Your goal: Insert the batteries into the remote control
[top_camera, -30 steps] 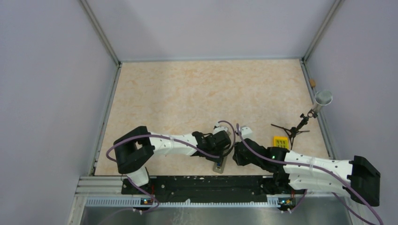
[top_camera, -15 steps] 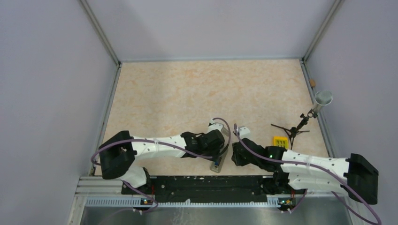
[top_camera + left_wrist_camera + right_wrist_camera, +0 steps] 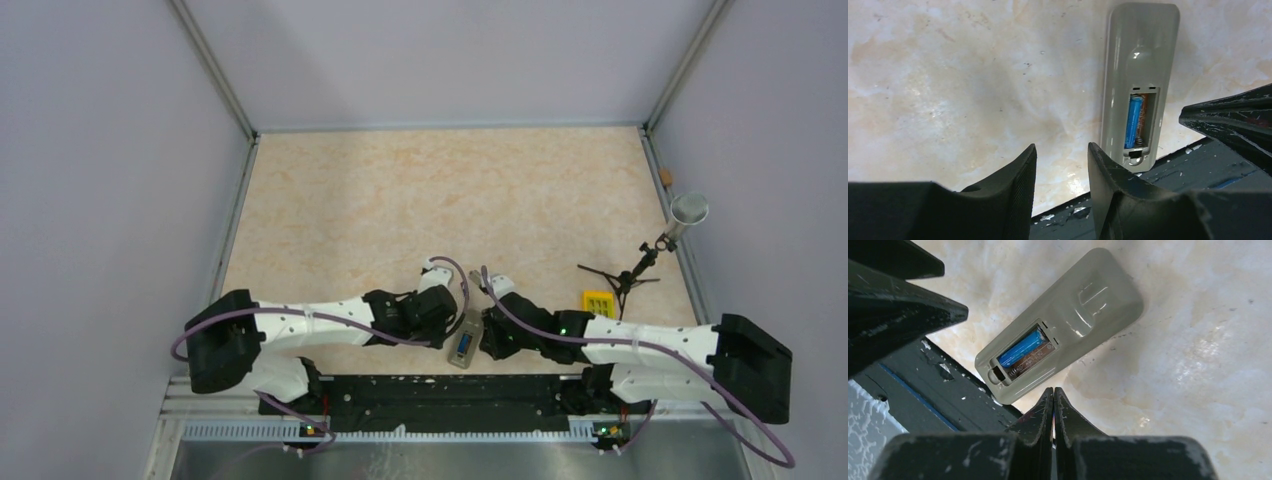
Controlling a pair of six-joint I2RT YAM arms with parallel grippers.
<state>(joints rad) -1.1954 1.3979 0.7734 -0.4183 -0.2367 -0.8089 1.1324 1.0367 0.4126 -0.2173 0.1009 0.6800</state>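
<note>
Two batteries lying in the remote control; left end effector half-parted, right end effector pinched closed, both empty; the second is already in alongside the first.

- I can read no word, brand or number anywhere in my views.
- In the open recess of the slim grey plastic remote control, beside the blue cylindrical battery, there is faint small print, too blurred to make out.
</note>
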